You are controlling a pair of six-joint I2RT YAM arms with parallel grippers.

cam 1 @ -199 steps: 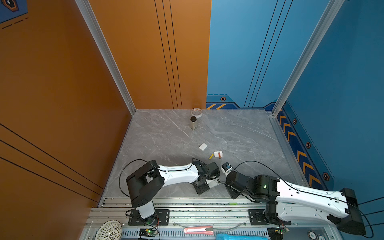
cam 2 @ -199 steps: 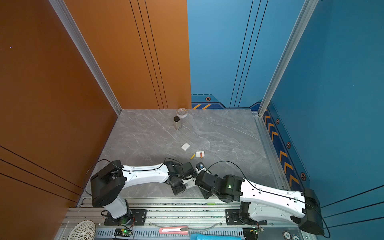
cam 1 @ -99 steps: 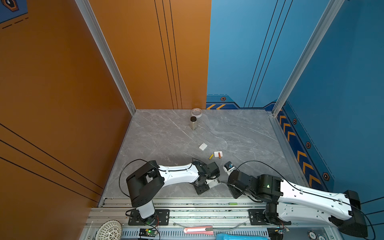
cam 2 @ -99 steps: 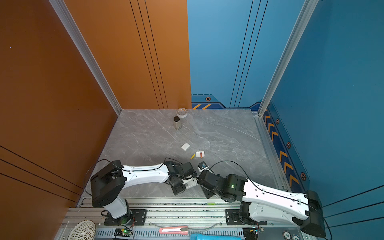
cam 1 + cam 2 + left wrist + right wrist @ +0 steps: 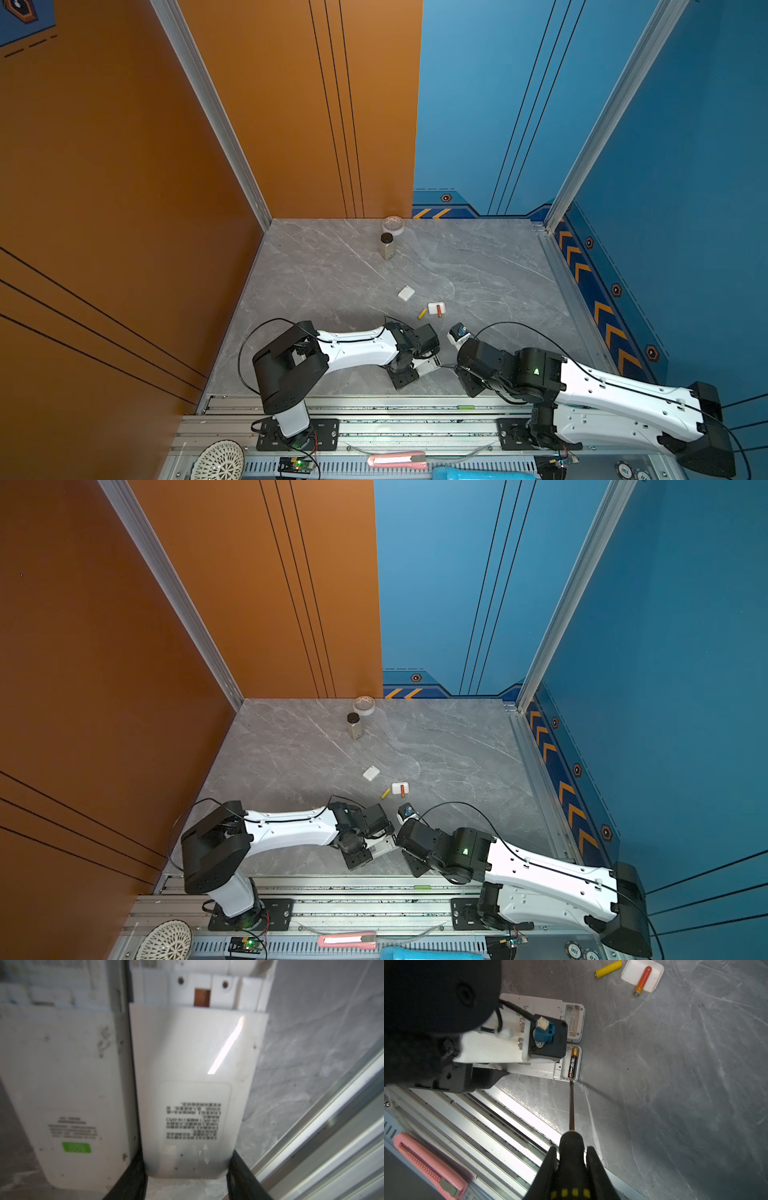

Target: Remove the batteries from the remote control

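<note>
At the front edge of the grey marble tabletop (image 5: 332,282), two white remotes lay backs up and side by side, their battery bays uncovered. The left gripper (image 5: 186,1157) clasped the remote control (image 5: 193,1053) by its long edges, a black finger pressed against either side, while the second remote control (image 5: 62,1064) lay just beside it, outside the fingers. The right gripper (image 5: 571,1150) was closed tight around the black-and-yellow handle of a screwdriver (image 5: 571,1109), whose tip met the end of a black-and-gold battery (image 5: 573,1064) seated crosswise in the held remote's open bay. Two cells were already out: a yellow battery (image 5: 608,969) lay bare on the stone a little farther back, and just beside it an orange-red battery (image 5: 642,980) rested across a white battery cover (image 5: 632,969), one end hanging over its edge. A second white cover (image 5: 406,293) sat farther back still, apart from the rest. Near the rear wall stood a small bottle (image 5: 387,247) with a black cap, a roll of tape (image 5: 393,225) just behind it. A pink utility knife (image 5: 425,1165) lay on the rail in front of the table, well apart from both remotes.
</note>
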